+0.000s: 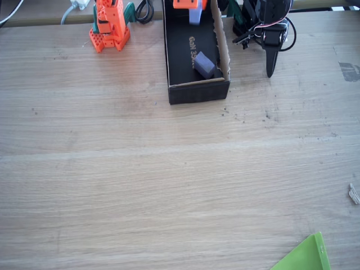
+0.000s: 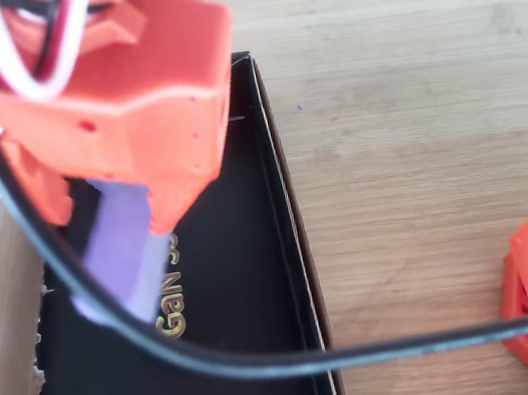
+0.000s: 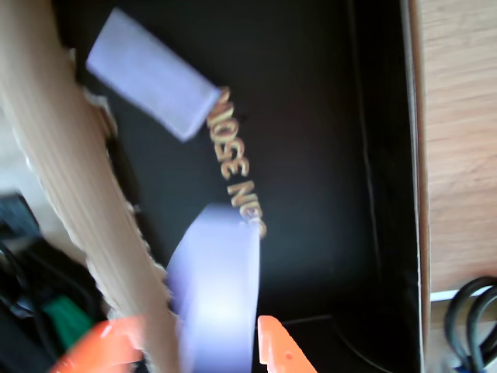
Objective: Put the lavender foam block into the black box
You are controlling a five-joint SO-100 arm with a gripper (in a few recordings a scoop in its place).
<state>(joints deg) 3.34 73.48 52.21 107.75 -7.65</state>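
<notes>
Your orange gripper (image 3: 190,350) is clamped on the lavender foam block (image 3: 217,295), held over the open black box (image 1: 180,93) near its far end in the fixed view, while a darker purple block (image 1: 204,64) already lies on the box's gold-lettered floor.

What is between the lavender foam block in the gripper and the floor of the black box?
Nothing visible. The gripper holds the lavender foam block above the bare floor of the black box. A darker purple block already lies on the floor, further along and apart from it, near the brown cardboard flap.
</notes>
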